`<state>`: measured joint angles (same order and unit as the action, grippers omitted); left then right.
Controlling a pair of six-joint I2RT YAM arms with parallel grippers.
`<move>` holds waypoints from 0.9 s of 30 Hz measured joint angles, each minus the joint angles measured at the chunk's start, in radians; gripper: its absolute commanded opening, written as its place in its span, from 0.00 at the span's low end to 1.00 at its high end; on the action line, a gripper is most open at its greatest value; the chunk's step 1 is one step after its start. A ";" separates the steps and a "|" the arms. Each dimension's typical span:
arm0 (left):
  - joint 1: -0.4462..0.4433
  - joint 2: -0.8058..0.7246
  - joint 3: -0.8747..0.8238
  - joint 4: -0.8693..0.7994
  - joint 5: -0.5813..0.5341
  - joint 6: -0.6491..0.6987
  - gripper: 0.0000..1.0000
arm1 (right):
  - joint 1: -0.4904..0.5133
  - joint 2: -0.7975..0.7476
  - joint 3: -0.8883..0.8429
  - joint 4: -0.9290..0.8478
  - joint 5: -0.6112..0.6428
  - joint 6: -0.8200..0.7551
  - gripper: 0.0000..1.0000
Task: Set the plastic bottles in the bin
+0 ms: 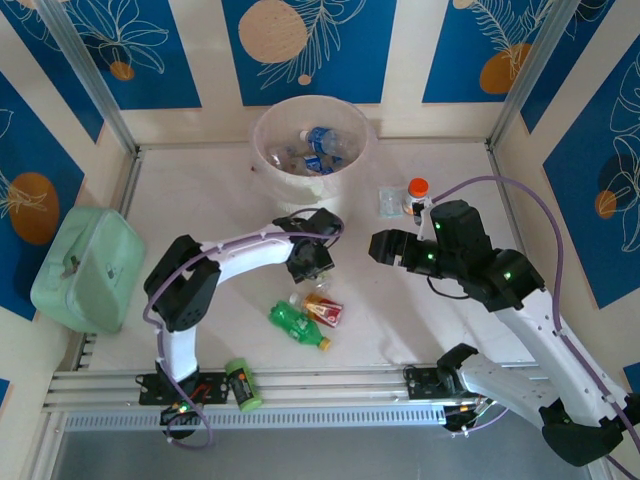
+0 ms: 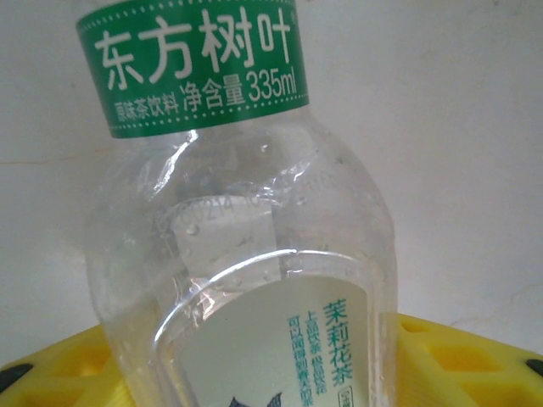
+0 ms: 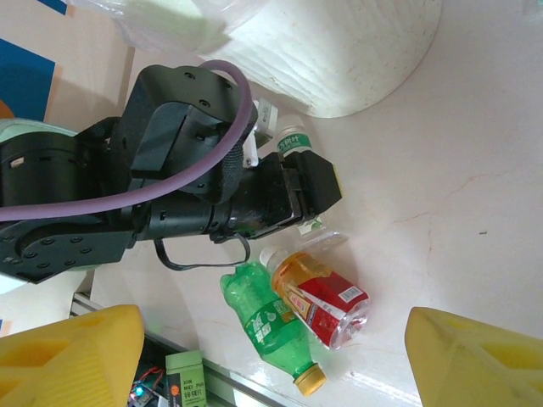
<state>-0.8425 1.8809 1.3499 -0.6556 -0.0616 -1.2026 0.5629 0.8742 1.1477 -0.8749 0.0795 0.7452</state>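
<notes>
Short of the bin (image 1: 305, 187), my left fingers (image 2: 462, 360) pinch a clear green-labelled bottle (image 2: 254, 246); it should clear the rim before release.

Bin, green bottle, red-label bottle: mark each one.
bin (image 1: 310, 188), top external view, on its front wall
green bottle (image 3: 273, 326), right wrist view, on its label
red-label bottle (image 3: 331, 298), right wrist view, on the red label

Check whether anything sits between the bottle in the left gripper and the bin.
Nothing visible does. The clear green-labelled bottle in the left gripper has only a bare stretch of table between it and the bin. The red-labelled bottle and the green bottle lie on the near side, out of that path.
</notes>
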 measured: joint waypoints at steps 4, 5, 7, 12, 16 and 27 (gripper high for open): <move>-0.020 -0.073 0.000 -0.017 0.000 0.036 0.46 | -0.022 0.000 -0.001 0.000 0.000 0.008 0.81; -0.029 -0.093 0.000 -0.018 -0.001 0.050 0.45 | -0.029 0.000 -0.001 0.001 -0.001 0.011 0.81; -0.051 -0.137 0.000 -0.016 -0.001 0.085 0.44 | -0.048 0.000 -0.001 0.001 -0.005 0.014 0.81; -0.103 -0.267 -0.058 0.073 0.001 0.198 0.44 | -0.119 0.009 0.010 0.007 -0.048 0.022 0.81; -0.112 -0.382 -0.145 0.185 0.035 0.313 0.45 | -0.167 0.028 0.055 0.015 -0.089 0.026 0.81; -0.111 -0.551 -0.125 0.324 0.193 0.620 0.50 | -0.234 0.040 0.124 0.049 -0.170 0.041 0.81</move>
<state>-0.9531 1.3296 1.2251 -0.3317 0.1314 -0.5831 0.3286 0.9138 1.2713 -0.8261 -0.0902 0.7860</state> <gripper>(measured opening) 0.534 0.808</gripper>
